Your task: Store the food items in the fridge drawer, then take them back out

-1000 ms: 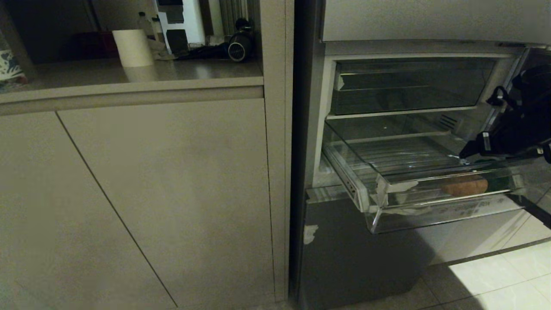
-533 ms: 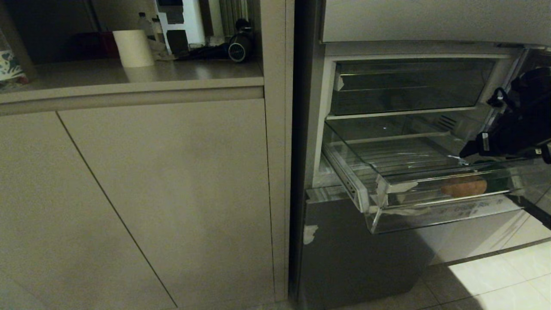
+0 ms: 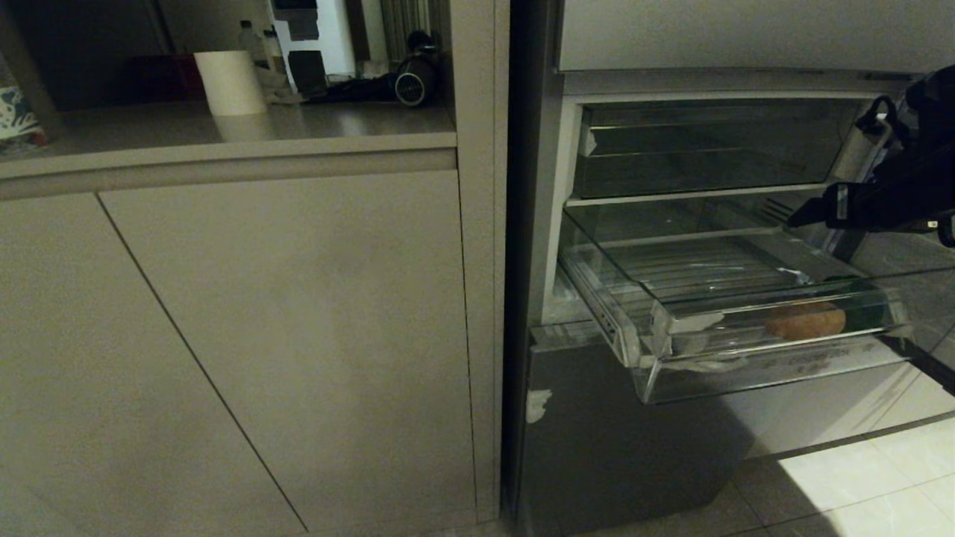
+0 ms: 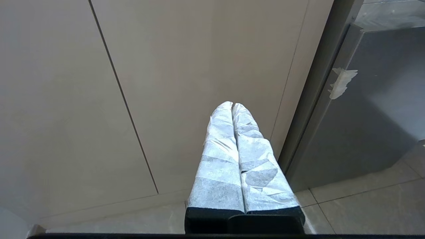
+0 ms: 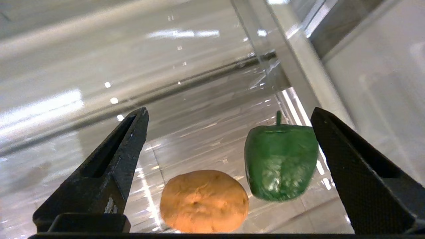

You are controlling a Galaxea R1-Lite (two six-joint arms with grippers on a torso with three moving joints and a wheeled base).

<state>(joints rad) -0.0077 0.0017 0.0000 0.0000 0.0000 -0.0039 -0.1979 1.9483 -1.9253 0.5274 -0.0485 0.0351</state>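
The fridge drawer (image 3: 746, 328) stands pulled out. Inside it, at the right end near the front wall, lie a green bell pepper (image 5: 280, 162) and an orange-brown potato (image 5: 204, 200), just beside each other, the potato to the pepper's left. The right tool (image 5: 229, 116) hangs above the drawer's right side, fingers spread wide, holding nothing. The left tool (image 4: 232, 106) is parked low before the cabinet door (image 4: 186, 66), its wrapped fingers pressed together, empty.

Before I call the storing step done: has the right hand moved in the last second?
Yes. The right hand has risen in the head view, from the drawer rim to clear above it, open and empty. Both foods still lie inside.
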